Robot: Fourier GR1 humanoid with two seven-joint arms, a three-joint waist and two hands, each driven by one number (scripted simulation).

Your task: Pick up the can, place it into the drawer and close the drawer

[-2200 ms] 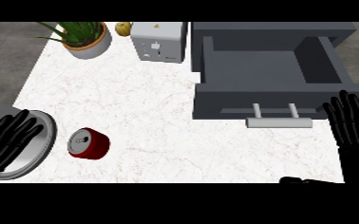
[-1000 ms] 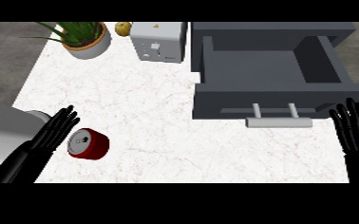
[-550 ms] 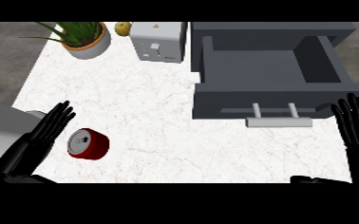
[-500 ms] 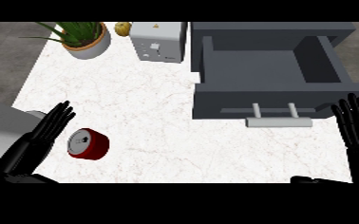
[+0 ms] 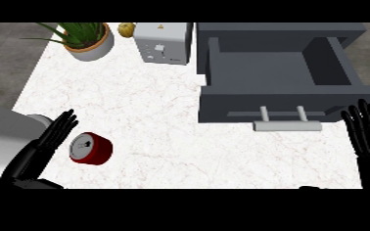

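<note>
White marble counter (image 5: 166, 107) – potted plant (image 5: 85, 39), toaster (image 5: 165, 43) at back.

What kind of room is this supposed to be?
Most likely a kitchen: a white marble counter carrying a toaster, a potted plant and a red can, beside an open grey drawer.

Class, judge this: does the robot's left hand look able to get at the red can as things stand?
Probably yes. The left hand is open right beside the red can, with only bare counter around it and nothing between them.
</note>
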